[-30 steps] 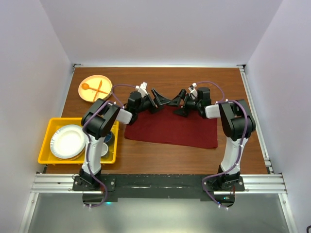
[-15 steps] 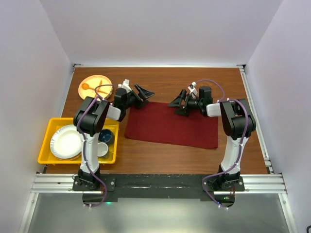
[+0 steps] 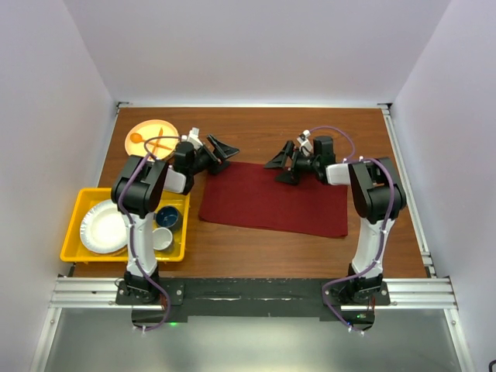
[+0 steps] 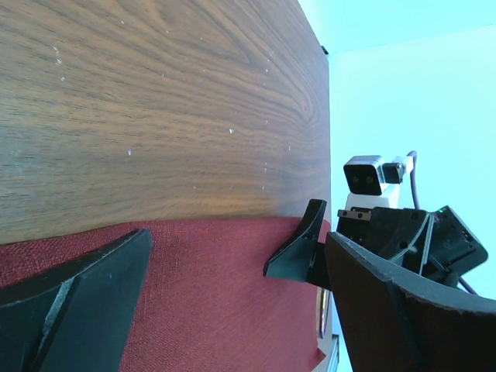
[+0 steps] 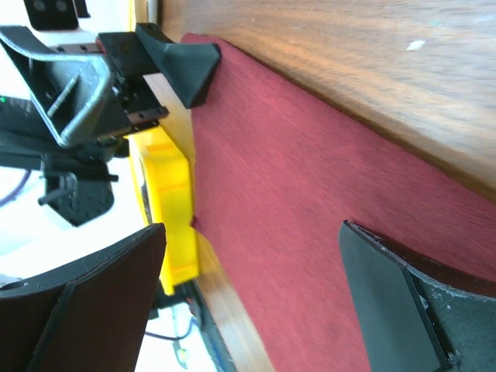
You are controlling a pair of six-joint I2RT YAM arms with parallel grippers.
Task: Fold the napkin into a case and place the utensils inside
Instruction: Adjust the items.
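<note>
The maroon napkin (image 3: 271,200) lies flat on the table as a wide rectangle. It also shows in the left wrist view (image 4: 194,302) and the right wrist view (image 5: 310,201). My left gripper (image 3: 226,159) is open and empty just above the napkin's far left corner (image 4: 236,240). My right gripper (image 3: 273,172) is open and empty over the napkin's far edge, right of its middle (image 5: 254,229). The two grippers face each other. No case is formed. A thin shiny sliver (image 4: 320,314) shows past the napkin's far side; I cannot tell whether it is a utensil.
An orange plate (image 3: 165,129) with an orange spoon and fork sits at the far left. A yellow tray (image 3: 77,225) at the near left holds a white plate (image 3: 105,229), a blue cup (image 3: 167,217) and a white cup (image 3: 161,238). White walls surround the table.
My left gripper has swung left, from the middle of the napkin's far edge to its far left corner. My right gripper has barely moved. Both stay open; the napkin has not moved.
</note>
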